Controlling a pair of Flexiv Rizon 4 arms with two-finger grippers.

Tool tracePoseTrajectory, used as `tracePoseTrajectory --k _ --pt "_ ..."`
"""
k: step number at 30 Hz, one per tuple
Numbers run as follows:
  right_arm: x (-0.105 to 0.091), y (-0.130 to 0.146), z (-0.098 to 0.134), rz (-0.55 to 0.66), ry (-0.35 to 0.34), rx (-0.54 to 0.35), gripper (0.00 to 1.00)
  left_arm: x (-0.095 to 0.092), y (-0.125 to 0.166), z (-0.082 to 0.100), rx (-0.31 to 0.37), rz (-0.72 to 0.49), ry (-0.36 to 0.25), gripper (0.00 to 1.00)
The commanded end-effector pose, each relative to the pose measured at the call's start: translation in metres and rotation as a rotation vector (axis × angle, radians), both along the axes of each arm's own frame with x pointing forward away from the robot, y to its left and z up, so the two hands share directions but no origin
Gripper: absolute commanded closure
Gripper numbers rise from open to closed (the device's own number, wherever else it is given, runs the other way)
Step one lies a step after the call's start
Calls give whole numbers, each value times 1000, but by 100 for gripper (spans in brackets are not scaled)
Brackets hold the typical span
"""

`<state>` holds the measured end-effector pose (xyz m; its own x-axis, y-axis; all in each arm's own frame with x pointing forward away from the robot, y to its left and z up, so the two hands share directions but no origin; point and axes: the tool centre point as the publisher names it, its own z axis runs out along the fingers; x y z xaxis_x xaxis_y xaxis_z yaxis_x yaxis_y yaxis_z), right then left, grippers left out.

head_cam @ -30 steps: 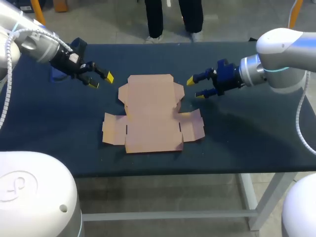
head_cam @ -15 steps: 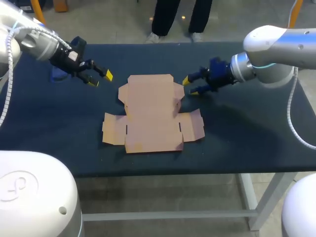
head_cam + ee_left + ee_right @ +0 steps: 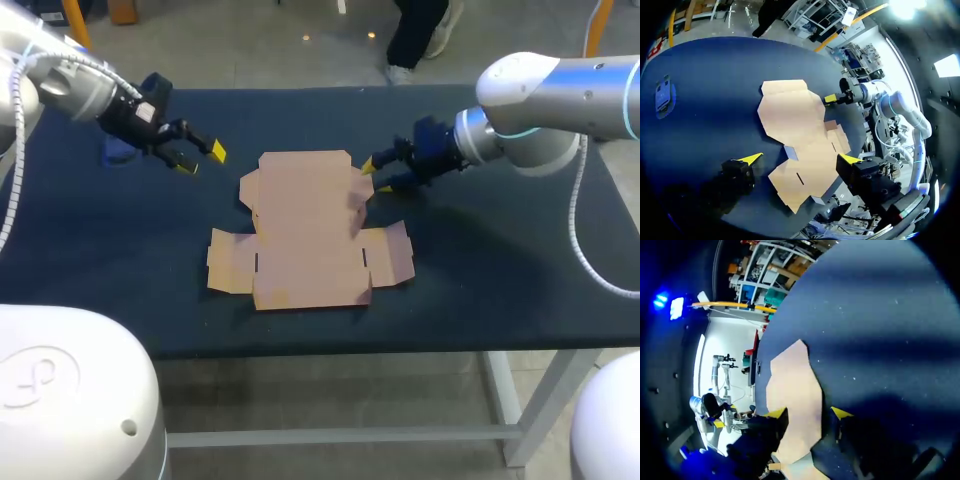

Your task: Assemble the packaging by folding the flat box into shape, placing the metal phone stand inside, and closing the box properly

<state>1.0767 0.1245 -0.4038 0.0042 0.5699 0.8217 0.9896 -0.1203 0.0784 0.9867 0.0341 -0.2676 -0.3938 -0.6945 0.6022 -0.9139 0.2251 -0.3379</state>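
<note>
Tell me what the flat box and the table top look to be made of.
Flat box: thin brown cardboard with a matte finish. The signs are its even kraft colour, cut-out flaps, slots and fold lines. Table top: a dark navy, matte covering, perhaps cloth or a mat. It shows only a soft sheen, and what lies beneath cannot be told.

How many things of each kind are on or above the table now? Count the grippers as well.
Flat cardboard box: 1
Small blue object: 1
Grippers: 2 (left gripper, right gripper)
Total: 4
</note>
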Motion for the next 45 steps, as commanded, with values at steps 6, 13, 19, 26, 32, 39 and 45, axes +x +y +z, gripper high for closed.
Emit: tracePoseTrajectory --k 6,13,19,26,32,39,45 --pt "7 13 -9 21 0 30 50 0 5 0 -2 4 5 0" --pt "8 20 -15 23 -6 49 49 -2 7 0 -2 10 7 0" --pt "8 25 -19 16 -27 78 50 -3 9 -1 -1 13 10 0" --pt "6 29 -15 10 -97 111 57 -4 10 -3 -4 6 16 0" --pt "1 29 -3 -7 -213 143 84 -2 10 -7 -34 -36 43 0" --pt "-5 27 12 -14 -290 163 100 -1 8 -10 -47 -61 65 0" --pt "-7 24 18 -14 -316 184 100 -1 6 -11 -55 -79 73 0"
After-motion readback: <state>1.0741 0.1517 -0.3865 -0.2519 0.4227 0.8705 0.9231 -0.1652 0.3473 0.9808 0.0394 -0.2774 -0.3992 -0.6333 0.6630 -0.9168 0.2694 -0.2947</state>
